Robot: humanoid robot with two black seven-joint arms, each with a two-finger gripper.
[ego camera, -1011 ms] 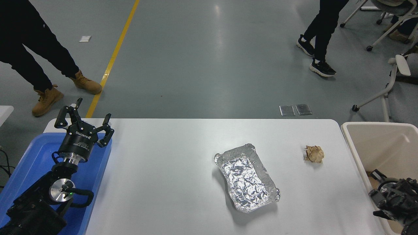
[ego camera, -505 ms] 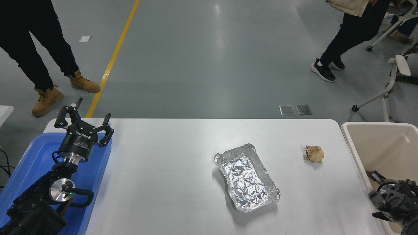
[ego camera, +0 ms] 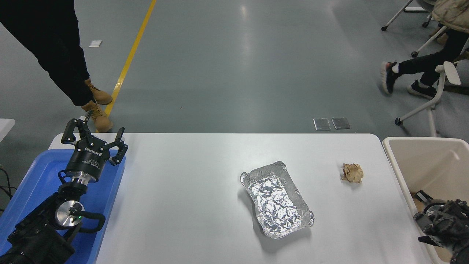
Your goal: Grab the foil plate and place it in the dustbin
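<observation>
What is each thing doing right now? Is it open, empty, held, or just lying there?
Foil plate: empty, right side up, lying flat on the table, nothing touching it.
Brown paper ball: crumpled, lying loose on the table.
Dustbin: open on top, standing at the table's right end.
Blue tray: under the left arm, looks empty where it shows.
Left pincer: open, holding nothing.
Right pincer: low at the dustbin, too hidden to tell if open.

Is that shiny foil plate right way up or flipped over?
Right way up. The foil plate lies flat on the table, its raised rim up and its crinkled inside showing.
</observation>
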